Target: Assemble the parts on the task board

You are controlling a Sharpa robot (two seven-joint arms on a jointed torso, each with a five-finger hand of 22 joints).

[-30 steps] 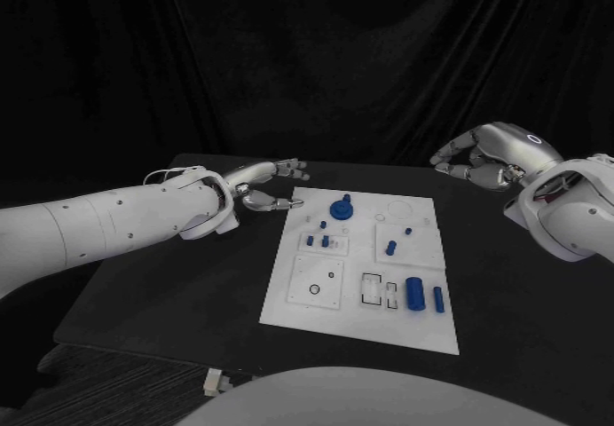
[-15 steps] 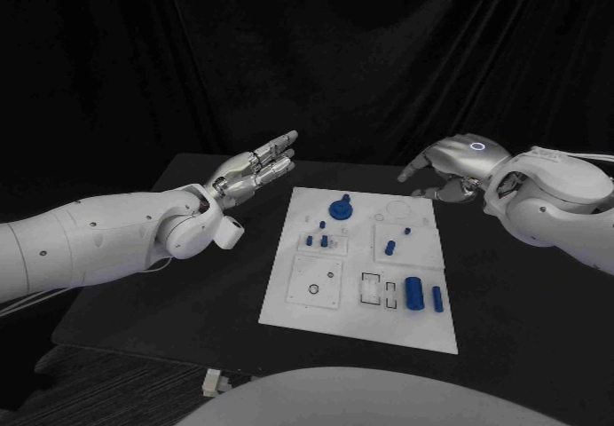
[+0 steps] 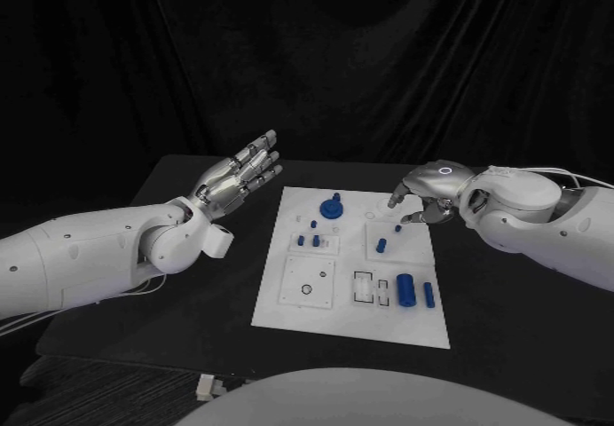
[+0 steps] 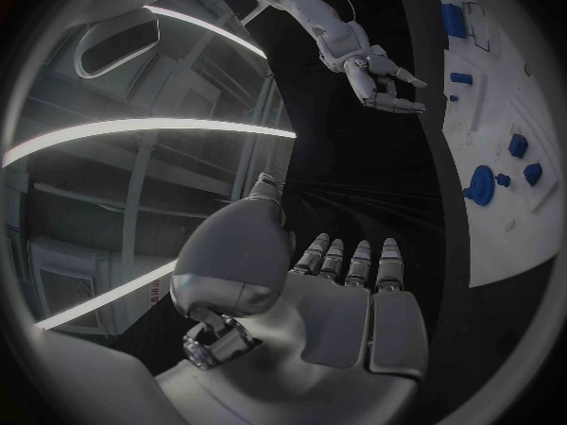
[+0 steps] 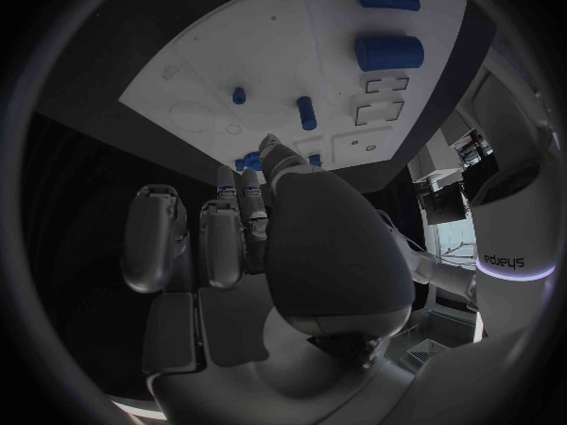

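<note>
The right robot hand [image 3: 416,197] has come in from the counter's far right edge over the last second and now hangs over the upper right of the task board [image 3: 335,311], fingers bent downward and apart, holding nothing. The left robot hand [image 3: 240,176] has lifted away from the board's left edge and is raised flat and wide, fingers straight, at about ten o'clock from the board. That suggests the right is about to start on a part while the left stands clear. The board lies mid-counter [image 3: 153,266], with the round blue part [image 3: 330,210] at twelve o'clock and the large blue cylinder [image 3: 405,289] near five. The right wrist view shows the small blue pegs [image 5: 306,112] just beyond the fingertips [image 5: 272,145], untouched; the left wrist view shows its own bare palm [image 4: 336,321].
</note>
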